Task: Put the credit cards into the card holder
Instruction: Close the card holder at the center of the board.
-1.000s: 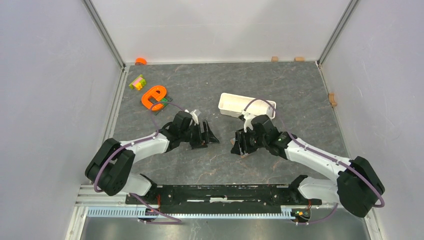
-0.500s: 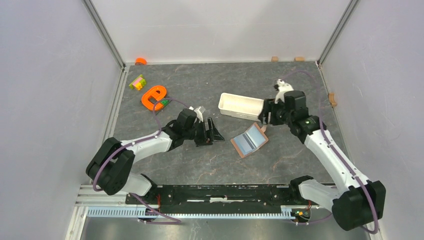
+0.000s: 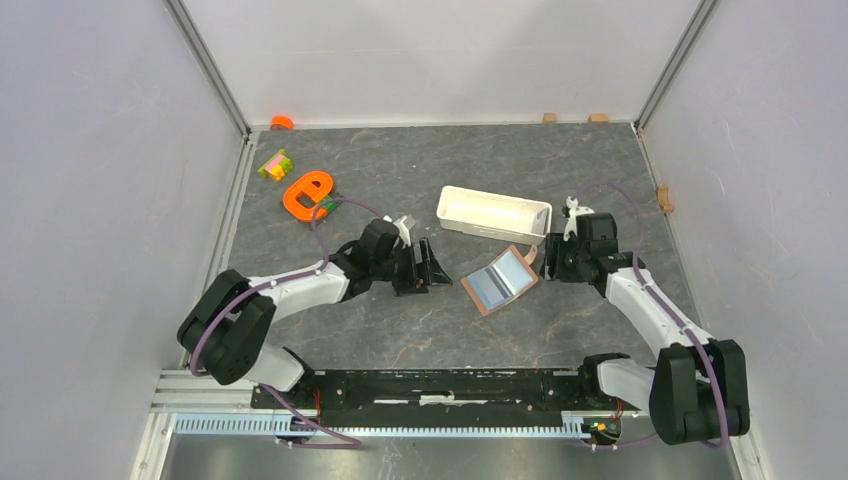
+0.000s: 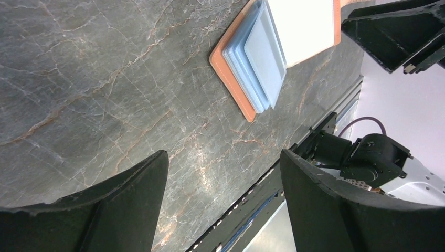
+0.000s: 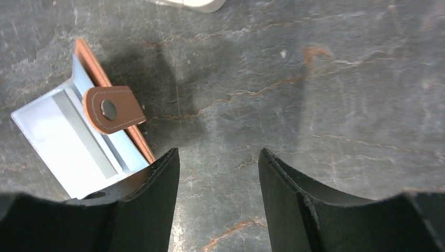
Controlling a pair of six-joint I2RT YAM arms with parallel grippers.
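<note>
The brown card holder [image 3: 478, 295] lies open on the table's middle, its snap flap [image 5: 114, 108] at the far right end. Pale blue-grey plastic sleeves [image 3: 497, 280] lie stacked inside it; the top one shows a grey stripe [image 5: 84, 134]. The holder and the sleeves [image 4: 257, 58] also show in the left wrist view. My left gripper [image 3: 432, 266] is open and empty, just left of the holder. My right gripper [image 3: 546, 262] is open and empty, just right of the flap, low over the table.
A long white tray [image 3: 493, 214] stands just behind the holder. An orange ring-shaped toy [image 3: 306, 193], a yellow and pink block [image 3: 274, 165] and a small orange piece [image 3: 281, 122] lie at the back left. Small wooden blocks [image 3: 664, 197] sit along the walls.
My right arm lifted off the holder, swung to the back right, then came down beside the flap. The holder now lies open with its sleeves showing. My left gripper edged slightly right.
</note>
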